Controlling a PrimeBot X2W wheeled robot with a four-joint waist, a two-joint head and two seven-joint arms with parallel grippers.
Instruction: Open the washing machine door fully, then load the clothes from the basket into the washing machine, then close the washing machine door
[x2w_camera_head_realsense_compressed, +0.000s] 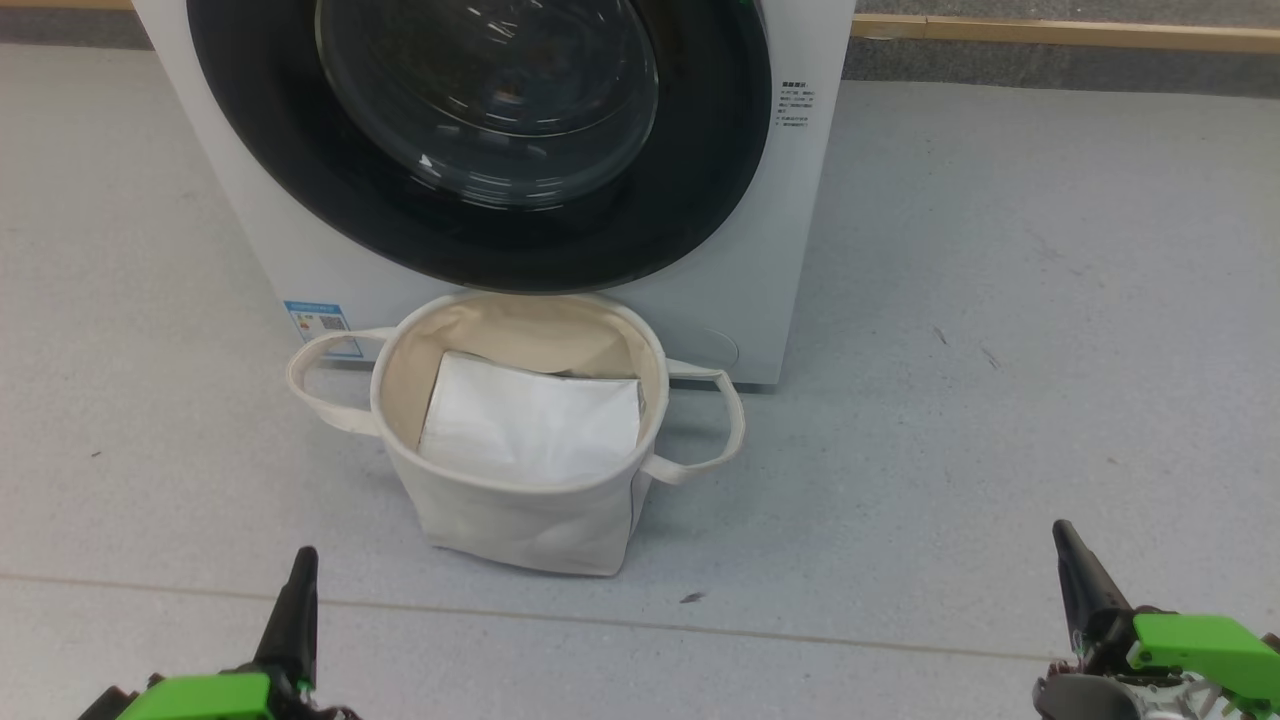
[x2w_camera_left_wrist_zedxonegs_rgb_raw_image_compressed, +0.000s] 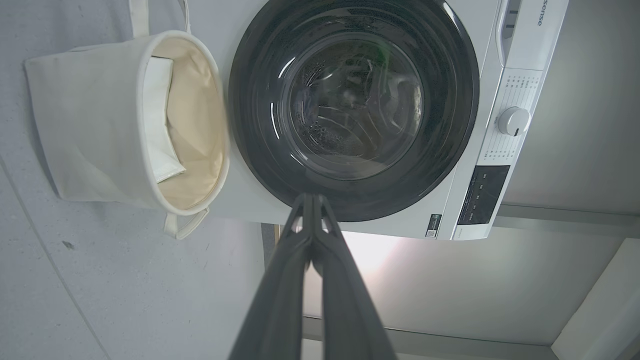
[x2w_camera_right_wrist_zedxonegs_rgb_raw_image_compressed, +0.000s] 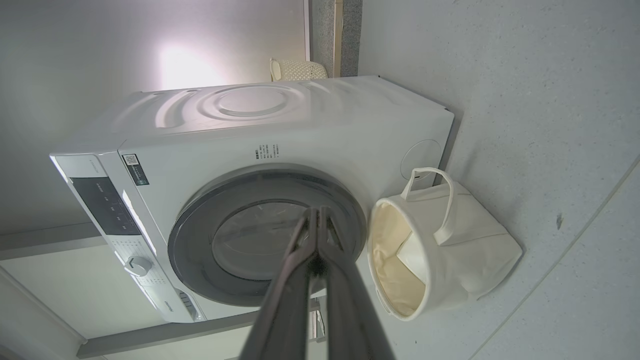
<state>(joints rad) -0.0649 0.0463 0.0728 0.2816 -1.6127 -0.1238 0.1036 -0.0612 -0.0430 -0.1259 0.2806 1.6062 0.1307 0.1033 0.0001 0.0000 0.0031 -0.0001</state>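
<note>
Washing machine door, large, round, glossy black, is seen closed on the white front-loading washing machine.
Nearest, the left gripper and right gripper are held low, fingers pressed together on nothing; beyond, a round cream canvas basket holding a flat white sheet is set on grey speckled floor, just before the door.
</note>
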